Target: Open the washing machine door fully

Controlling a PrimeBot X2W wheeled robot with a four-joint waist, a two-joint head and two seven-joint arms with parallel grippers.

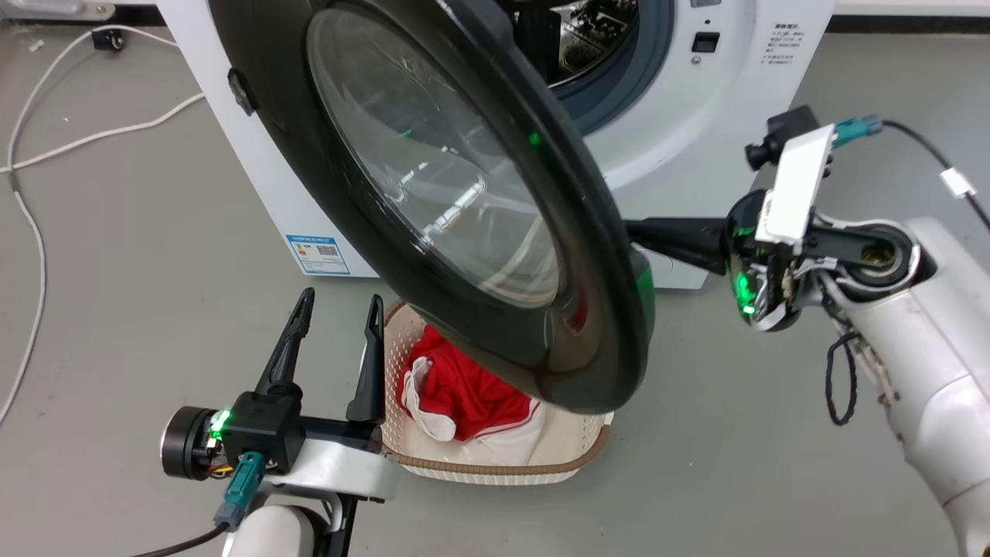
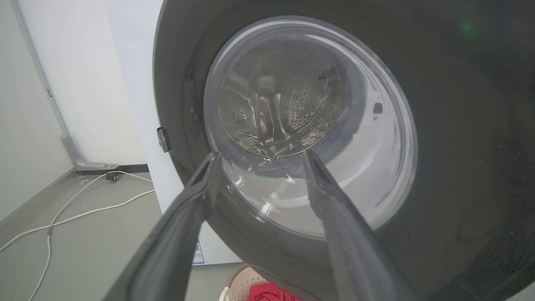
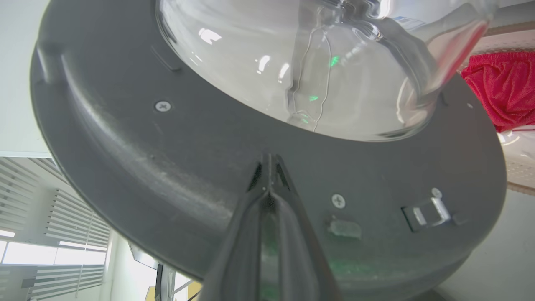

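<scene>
The washing machine door (image 1: 595,271), glossy black with a bulging glass window (image 1: 433,155), stands partly swung out from the white washing machine (image 1: 681,116). My right gripper (image 1: 638,230) is shut and reaches in from the right behind the door. In the right wrist view its tips (image 3: 267,156) rest against the door's grey inner face (image 3: 167,167), just below the glass bowl. My left gripper (image 1: 342,298) is open and holds nothing, low in front of the door's outer side. In the left wrist view it (image 2: 261,154) points at the window, with the black rim (image 2: 459,125) beyond.
A white laundry basket (image 1: 503,466) with red and white cloth (image 1: 456,394) sits on the floor under the door's lower edge, beside my left fingers. The steel drum opening (image 1: 588,46) shows behind the door. White cables (image 1: 46,155) trail over the grey floor at left.
</scene>
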